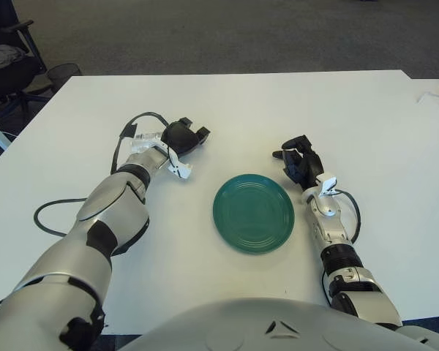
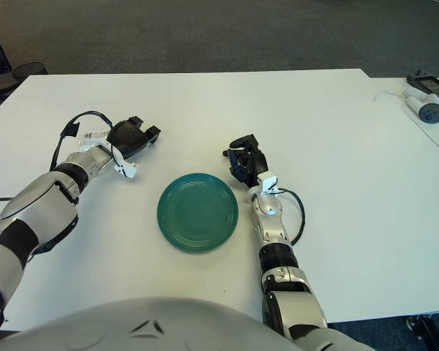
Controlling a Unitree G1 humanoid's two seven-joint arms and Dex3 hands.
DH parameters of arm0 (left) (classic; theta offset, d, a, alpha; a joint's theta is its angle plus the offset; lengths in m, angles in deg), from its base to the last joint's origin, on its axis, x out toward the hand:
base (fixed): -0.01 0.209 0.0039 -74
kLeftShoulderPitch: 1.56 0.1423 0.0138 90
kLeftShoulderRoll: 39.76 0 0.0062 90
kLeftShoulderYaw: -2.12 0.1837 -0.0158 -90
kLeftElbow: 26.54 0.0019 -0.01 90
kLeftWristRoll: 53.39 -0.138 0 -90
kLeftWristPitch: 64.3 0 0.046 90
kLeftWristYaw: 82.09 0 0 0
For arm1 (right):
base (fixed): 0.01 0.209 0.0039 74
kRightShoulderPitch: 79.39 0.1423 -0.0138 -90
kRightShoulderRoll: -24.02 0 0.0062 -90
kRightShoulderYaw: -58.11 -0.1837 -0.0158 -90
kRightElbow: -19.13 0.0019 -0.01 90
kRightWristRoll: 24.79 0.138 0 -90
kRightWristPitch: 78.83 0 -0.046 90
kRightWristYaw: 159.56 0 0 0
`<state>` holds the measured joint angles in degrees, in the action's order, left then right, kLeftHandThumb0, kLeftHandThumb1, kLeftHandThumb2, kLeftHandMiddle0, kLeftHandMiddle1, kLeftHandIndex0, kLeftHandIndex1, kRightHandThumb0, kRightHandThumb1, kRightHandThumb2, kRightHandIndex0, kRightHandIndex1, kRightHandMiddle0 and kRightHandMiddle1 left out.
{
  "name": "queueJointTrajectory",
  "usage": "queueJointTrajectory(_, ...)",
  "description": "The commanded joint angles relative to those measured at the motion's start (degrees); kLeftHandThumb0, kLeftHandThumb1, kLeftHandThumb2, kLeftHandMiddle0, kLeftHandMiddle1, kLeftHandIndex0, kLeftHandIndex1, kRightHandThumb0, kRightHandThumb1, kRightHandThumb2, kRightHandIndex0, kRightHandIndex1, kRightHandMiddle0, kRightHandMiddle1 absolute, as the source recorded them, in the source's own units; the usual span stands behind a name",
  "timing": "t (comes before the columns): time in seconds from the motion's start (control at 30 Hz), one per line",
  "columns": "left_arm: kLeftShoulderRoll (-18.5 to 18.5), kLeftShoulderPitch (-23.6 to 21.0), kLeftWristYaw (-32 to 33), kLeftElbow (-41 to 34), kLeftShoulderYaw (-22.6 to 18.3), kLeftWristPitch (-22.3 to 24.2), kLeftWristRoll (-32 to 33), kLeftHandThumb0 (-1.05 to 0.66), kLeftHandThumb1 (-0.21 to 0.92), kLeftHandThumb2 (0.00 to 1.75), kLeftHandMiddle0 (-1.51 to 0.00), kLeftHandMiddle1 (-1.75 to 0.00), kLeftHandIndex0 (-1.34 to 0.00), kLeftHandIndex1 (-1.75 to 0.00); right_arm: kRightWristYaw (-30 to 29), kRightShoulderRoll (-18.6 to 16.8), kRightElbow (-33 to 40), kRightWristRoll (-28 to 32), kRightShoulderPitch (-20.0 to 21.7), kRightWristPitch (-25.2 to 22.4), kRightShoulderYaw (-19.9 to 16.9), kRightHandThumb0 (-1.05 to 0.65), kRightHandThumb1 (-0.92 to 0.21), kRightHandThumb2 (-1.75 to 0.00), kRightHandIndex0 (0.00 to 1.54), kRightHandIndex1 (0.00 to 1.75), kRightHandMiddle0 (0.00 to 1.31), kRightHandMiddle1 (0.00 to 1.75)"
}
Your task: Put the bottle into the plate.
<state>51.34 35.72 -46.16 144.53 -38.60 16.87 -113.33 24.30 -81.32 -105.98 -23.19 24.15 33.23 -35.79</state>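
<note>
Left hand (image 1: 181, 136): black fingers curled around clear plastic bottle (image 2: 95, 136)
Right hand (image 1: 298, 159): idle, just right of round green plate (image 1: 254, 213), grip unclear
Plate: bare white table (image 1: 278, 110) all round, well inside edges

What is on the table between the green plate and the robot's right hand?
Nothing: in both eye views only bare white table separates the plate from the right hand.

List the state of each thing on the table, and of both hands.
Clear plastic bottle: on its side in the left hand's grasp, not in the plate.
Round green plate: flat on the white table, empty.
Left hand: closed on the bottle, left of the plate.
Right hand: curled, holding nothing, right of the plate.
</note>
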Motion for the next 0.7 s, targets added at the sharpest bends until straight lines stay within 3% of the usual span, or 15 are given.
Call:
queueJointTrajectory(0.0, -0.64, 1.68, -1.28, 0.19, -0.52, -0.4, 0.32, -0.01, 0.22, 1.35, -0.67, -1.75, -0.64, -1.46, -0.38, 0.22, -3.54, 0.25, -2.62, -3.05, -0.45, -0.35, -0.92, -0.51, 0.41, 1.05, 0.2, 1.75)
queueJointTrajectory(0.67, -1.35, 2.12, -2.78, -0.05, -3.07, -0.13, 2.81, -0.01, 0.2, 1.39, -0.68, -1.75, -0.61, -1.53, 0.39, 0.64, -4.9, 0.25, -1.73, -2.39, -0.54, -0.35, -0.92, -0.52, 0.4, 1.04, 0.2, 1.75)
